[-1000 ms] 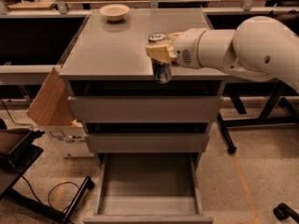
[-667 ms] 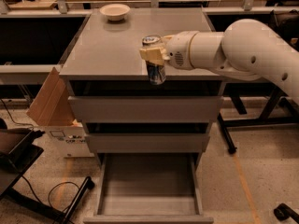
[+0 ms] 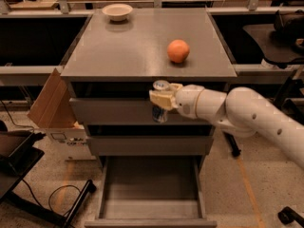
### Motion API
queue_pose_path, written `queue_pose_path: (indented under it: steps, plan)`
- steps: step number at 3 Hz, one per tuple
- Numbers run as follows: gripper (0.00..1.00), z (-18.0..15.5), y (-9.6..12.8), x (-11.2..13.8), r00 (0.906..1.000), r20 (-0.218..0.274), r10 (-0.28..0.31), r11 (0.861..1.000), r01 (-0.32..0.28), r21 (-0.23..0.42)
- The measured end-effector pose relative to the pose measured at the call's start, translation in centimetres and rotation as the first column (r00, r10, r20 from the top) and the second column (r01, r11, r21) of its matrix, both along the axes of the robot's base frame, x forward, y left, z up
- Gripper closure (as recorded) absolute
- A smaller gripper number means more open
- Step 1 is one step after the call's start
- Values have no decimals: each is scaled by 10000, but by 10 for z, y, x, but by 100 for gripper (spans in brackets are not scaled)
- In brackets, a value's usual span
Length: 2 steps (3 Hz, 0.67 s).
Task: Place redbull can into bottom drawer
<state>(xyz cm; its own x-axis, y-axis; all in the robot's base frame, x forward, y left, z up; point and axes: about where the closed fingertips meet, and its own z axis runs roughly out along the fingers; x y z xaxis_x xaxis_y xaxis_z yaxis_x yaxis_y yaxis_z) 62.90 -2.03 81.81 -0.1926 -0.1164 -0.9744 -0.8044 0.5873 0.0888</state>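
Observation:
My gripper [image 3: 160, 100] is shut on the redbull can [image 3: 160, 113], a slim silver-and-blue can held upright with its round top showing. It hangs in front of the grey cabinet's top drawer front, well above the bottom drawer [image 3: 150, 212], which is pulled open and holds nothing. My white arm reaches in from the right.
An orange fruit [image 3: 178, 51] and a white bowl [image 3: 117, 11] sit on the cabinet top [image 3: 133, 46]. A cardboard box [image 3: 50, 103] stands left of the cabinet. Black chair legs and cables lie on the floor at left, and a chair base stands at right.
My gripper has carried the can straight down, in front of the top drawer. The orange fruit, hidden before by the arm, now shows.

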Motion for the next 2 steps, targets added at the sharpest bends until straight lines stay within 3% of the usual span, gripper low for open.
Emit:
queue_pose_path:
  steps: [1, 2]
  plan:
    - [100, -40, -12, -32, 9967, 634, 516, 9943, -572, 899]
    - [100, -95, -19, -60, 9864, 1226, 1095, 9771, -1295, 1689]
